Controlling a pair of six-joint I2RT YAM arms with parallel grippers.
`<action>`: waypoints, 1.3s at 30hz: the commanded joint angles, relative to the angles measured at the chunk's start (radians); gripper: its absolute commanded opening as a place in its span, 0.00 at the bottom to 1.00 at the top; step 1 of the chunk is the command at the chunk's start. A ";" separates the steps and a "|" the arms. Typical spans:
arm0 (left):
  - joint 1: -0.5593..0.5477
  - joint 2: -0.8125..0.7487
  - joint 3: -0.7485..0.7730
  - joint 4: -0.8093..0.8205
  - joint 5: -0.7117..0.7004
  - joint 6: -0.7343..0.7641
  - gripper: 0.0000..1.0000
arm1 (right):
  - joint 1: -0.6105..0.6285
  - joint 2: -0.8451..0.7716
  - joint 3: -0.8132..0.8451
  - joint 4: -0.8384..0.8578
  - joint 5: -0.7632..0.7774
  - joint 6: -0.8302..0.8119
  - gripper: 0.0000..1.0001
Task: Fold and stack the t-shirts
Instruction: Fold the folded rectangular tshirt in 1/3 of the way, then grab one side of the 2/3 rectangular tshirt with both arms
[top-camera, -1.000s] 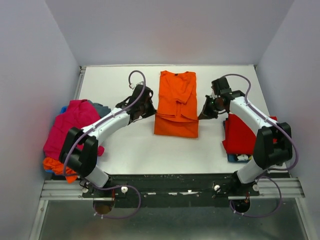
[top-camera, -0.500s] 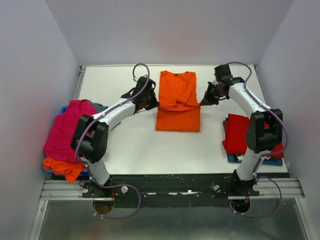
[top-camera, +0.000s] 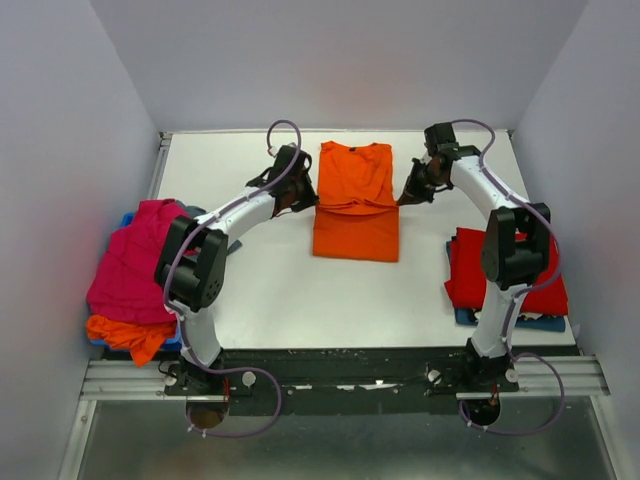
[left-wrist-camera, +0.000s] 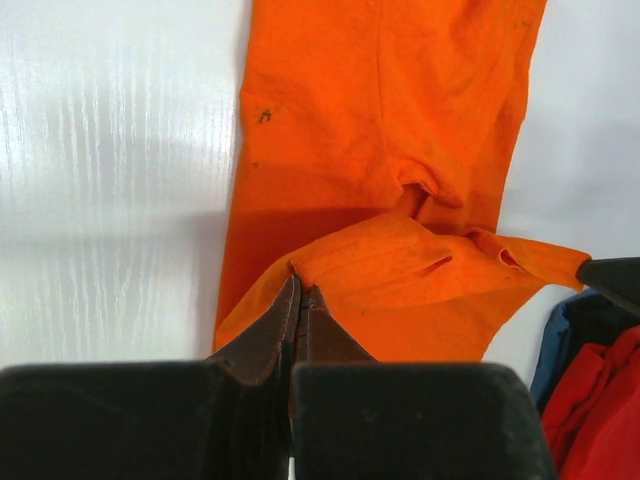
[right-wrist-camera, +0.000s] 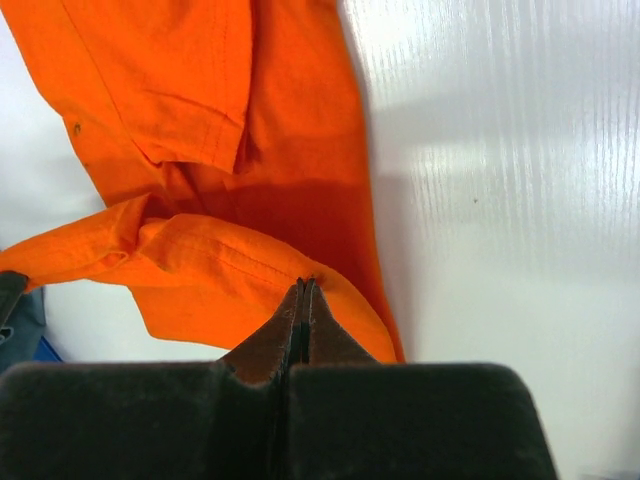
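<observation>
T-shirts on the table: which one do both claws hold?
The bright orange t-shirt at the centre; left claw and right claw pinch its fold. The pink shirt and red shirt lie in side piles.

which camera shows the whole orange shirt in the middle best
The top external view: the orange shirt shows whole, edge to edge. The left wrist view and the right wrist view cut off its top, but show it across to both grippers, each shut on a lifted fold.
</observation>
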 joint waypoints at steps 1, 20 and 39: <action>0.017 0.043 0.046 0.012 0.027 0.019 0.00 | -0.010 0.041 0.060 -0.033 0.018 -0.015 0.01; 0.043 0.119 0.091 -0.008 0.022 0.035 0.65 | -0.021 0.084 0.052 0.030 0.018 0.005 0.47; 0.004 -0.273 -0.406 0.053 0.034 0.036 0.70 | 0.028 -0.330 -0.584 0.238 -0.013 -0.018 0.40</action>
